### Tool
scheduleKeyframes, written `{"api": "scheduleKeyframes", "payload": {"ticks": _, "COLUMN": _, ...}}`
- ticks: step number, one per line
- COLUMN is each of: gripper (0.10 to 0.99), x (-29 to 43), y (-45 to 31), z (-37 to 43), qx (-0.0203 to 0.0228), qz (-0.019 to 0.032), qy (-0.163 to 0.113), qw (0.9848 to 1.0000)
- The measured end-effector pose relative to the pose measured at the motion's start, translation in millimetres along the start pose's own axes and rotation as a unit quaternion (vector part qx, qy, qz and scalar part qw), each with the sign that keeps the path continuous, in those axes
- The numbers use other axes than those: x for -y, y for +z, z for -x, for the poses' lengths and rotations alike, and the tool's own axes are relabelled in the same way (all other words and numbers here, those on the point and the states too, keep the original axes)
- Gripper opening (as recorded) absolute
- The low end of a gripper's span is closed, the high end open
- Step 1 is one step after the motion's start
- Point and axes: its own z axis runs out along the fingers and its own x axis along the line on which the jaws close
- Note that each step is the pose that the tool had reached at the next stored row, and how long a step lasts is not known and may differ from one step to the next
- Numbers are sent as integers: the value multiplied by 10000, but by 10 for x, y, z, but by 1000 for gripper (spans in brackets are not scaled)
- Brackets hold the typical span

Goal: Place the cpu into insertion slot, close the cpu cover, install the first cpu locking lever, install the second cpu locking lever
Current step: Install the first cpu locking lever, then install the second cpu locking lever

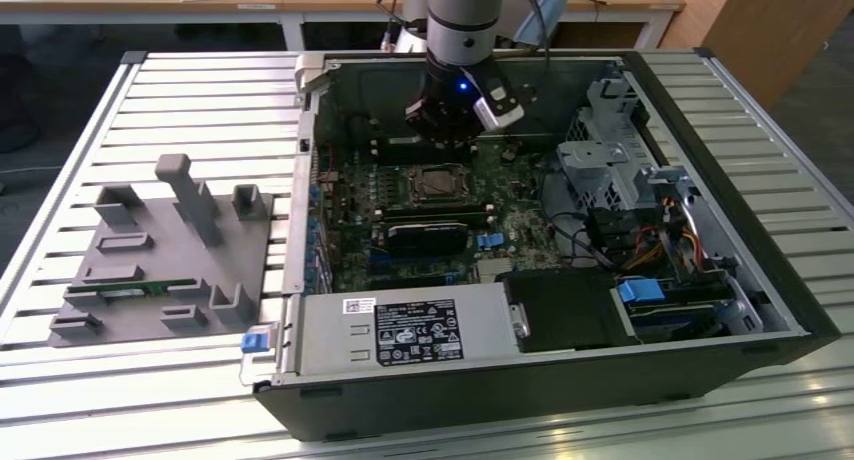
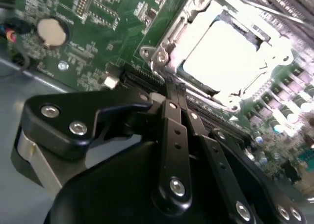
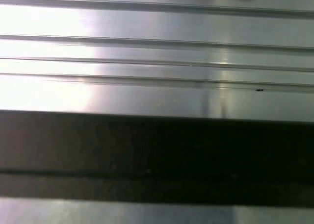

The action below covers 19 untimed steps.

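An open computer case [image 1: 747,280] lies on a slatted metal bench [image 1: 80,110], with the green motherboard [image 1: 350,195] facing up. In the exterior view the arm comes down from the top centre of the frame, and its gripper [image 1: 445,140] hangs just above the board, a little above the insertion slot [image 1: 437,185] in the picture.

In the second wrist view the gripper [image 2: 174,91] shows its two thin black fingers [image 2: 171,102] pressed together with nothing between them, their tips just beside the near edge of the socket. The cpu [image 2: 228,55] sits in the socket at the upper right of that frame, its metal top glaring white, and the cpu cover [image 2: 169,42] lies down around it as a silver frame. A round coin battery [image 2: 51,31] sits on the board at the upper left.

In the exterior view a grey parts fixture [image 1: 167,250] stands on the bench at the left, the white-labelled power supply [image 1: 400,332] fills the case's lower left, and a black graphics card [image 1: 427,235] lies just below the socket.
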Motion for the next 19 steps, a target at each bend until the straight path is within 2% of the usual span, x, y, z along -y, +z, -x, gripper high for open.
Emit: {"api": "scheduleKeyframes", "payload": {"ticks": 19, "gripper": 106, "x": 50, "y": -11, "z": 1, "qx": 0, "qz": 0, "qy": 0, "qw": 10000}}
